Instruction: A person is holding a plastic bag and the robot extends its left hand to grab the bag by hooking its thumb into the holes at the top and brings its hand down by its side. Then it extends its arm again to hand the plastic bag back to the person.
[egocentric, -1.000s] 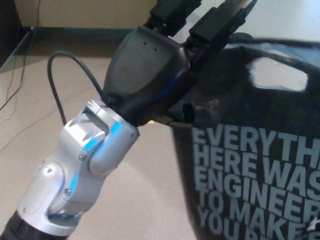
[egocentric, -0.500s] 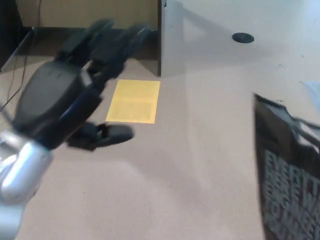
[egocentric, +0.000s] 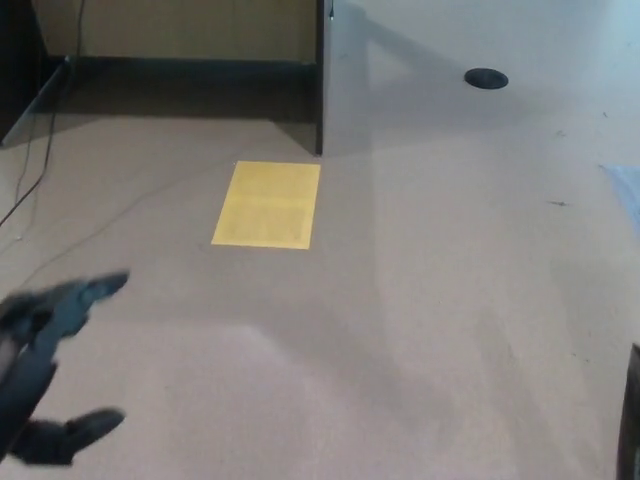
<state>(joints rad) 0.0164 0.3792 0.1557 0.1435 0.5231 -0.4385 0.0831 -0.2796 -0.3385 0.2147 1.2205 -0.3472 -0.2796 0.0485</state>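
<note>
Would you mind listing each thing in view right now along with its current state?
left hand: low at the picture's left edge, open, fingers apart, holding nothing.
plastic bag: only a dark sliver at the right edge, apart from the hand.
yellow sheet: lying flat on the floor, untouched.
round black floor cap: flush in the floor.
cable: trailing loose along the floor at left.
right hand: not in view.

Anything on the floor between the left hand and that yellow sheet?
No. Head view shows only bare floor between the left hand and the yellow sheet.
</note>
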